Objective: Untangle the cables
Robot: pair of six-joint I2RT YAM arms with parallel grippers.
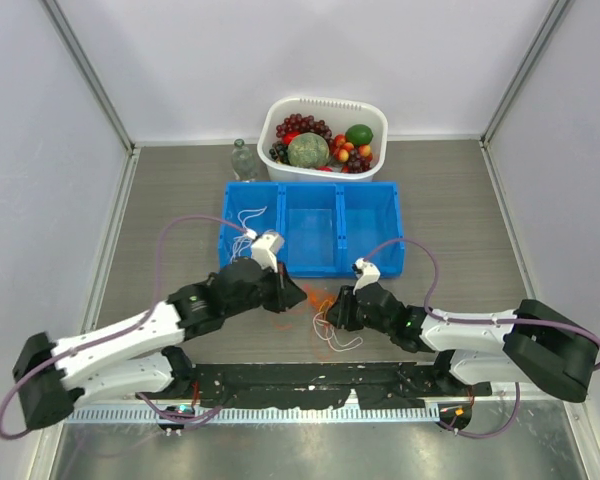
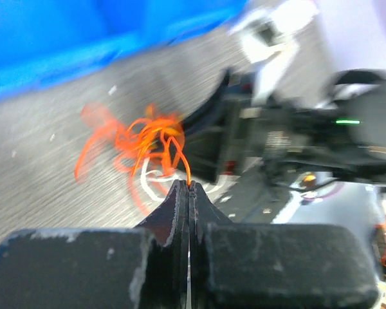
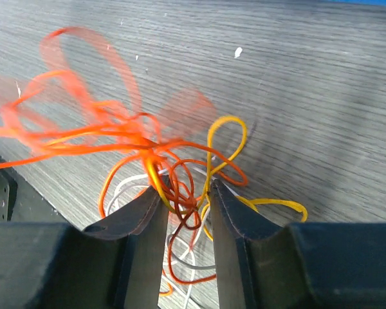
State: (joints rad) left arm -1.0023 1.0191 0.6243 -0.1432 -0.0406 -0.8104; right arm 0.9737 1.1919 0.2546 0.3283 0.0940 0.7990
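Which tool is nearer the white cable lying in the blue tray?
Left. The left tool is just in front of the blue tray, right of the white cable; the right tool sits farther right.

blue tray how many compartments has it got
3, side by side in the blue tray: the left compartment holds a white cable, then come the middle compartment and the right compartment. None looks hidden.
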